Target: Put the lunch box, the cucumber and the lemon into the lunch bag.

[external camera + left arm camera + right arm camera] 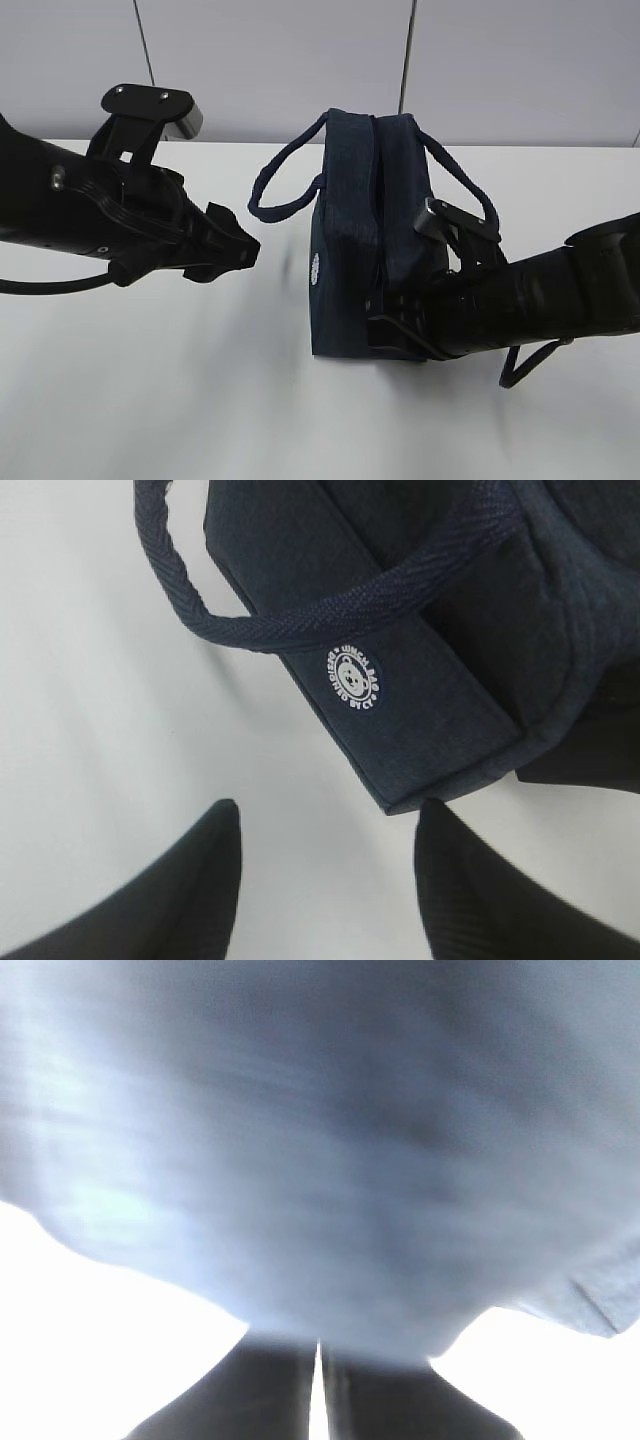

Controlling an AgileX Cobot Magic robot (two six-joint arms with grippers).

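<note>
**Lunch bag closed, right gripper clenched at its near end**

Risk: the lunch bag (375, 235) stands upright on the counter (150, 400) with its top seam drawn together, so nothing can be loaded until it is opened. If the near end of the bag is pulled by the right gripper (392, 322) without the bag being braced, the light fabric body is likely to be dragged or tipped rather than opened. A slip off the fabric is also possible, since whether fabric or a zipper pull is pinched cannot be told.

Right gripper: the fingers (275, 1390) are seen pressed together with only a thin slit between them, directly against the bag's near end. The close view is blurred; the contact is shown, the held part is not.

Left gripper (235, 250): it is held partly open and empty, to the left of the bag and apart from it, facing the side bearing the white emblem (354, 680).

The lunch box, cucumber and lemon are not visible in any view.
</note>
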